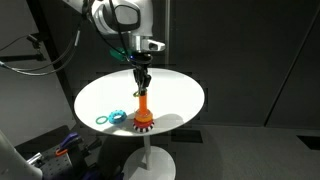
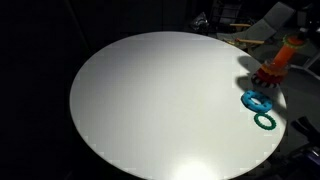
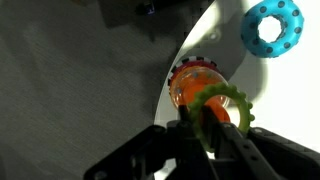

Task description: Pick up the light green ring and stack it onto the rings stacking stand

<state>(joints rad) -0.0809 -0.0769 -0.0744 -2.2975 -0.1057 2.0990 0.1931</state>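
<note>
A round white table (image 1: 178, 92) stands in a dark room, most of its top open. By its near edge, beside blue rings (image 1: 108, 117), sits the stand (image 1: 143, 120). The gripper (image 3: 206, 132) clamps the light green ring (image 3: 236, 100), seemingly just above the stand.

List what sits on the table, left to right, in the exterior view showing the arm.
Thin teal plastic ring → knobbly cyan-blue plastic ring → rings stacking stand, orange peg on red scalloped base. The light green ring in the jaws hangs over the stand, so left out.
</note>
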